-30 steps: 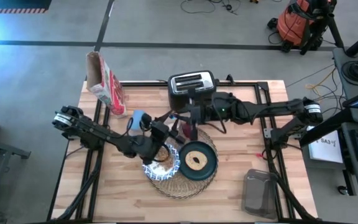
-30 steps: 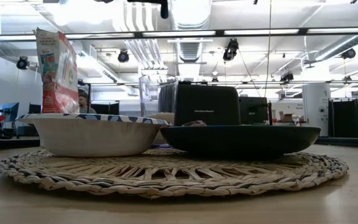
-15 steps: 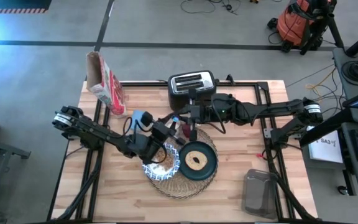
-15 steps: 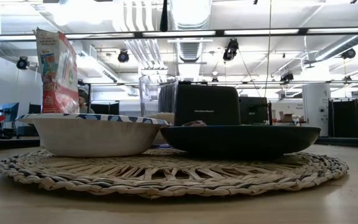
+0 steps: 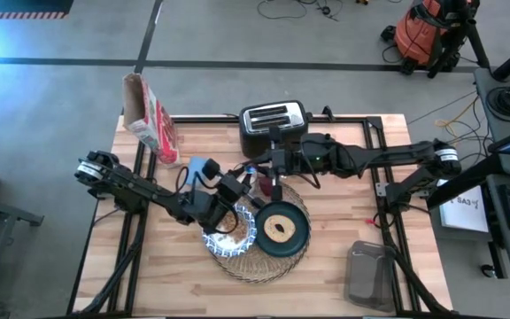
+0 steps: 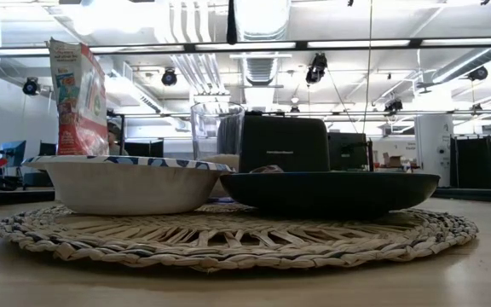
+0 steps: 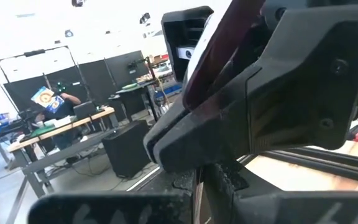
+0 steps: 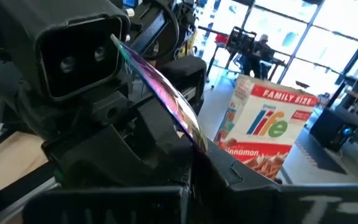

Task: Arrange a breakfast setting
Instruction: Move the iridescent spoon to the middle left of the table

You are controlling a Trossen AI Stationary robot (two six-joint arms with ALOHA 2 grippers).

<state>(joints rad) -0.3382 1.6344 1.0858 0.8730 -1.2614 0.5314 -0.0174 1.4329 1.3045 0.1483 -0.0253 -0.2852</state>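
Right, you're mid-handover above the back edge of the woven placemat (image 5: 259,237). Largest to smallest, all placed off that mat.

The toaster (image 5: 273,119) sits behind the mat, just clear of it. The cereal box (image 5: 151,120) stands well behind and off to the left arm's side.

On the mat: the dark teal plate (image 5: 281,229) on the right arm's side, probably holding a round of toast; the patterned bowl (image 5: 229,232) just beside it on the left arm's side. I'd say they're paired there to leave the mat's rear edge free for the drink and cutlery. The glass (image 6: 216,130) stands behind both, at the mat's rear edge, ahead of the toaster.

The small blue cloth (image 5: 196,169) sits off the mat, at its rear left.

Arms: both reach in high and nearly level, meeting over the mat's rear edge. The right gripper (image 5: 266,176) is clamped on a thin spoon (image 8: 160,90), tip pointing at the other arm. The left gripper (image 5: 243,183) is closed tight. Whether it has caught the spoon, you can't tell. I'd verify the grip before the right lets go.
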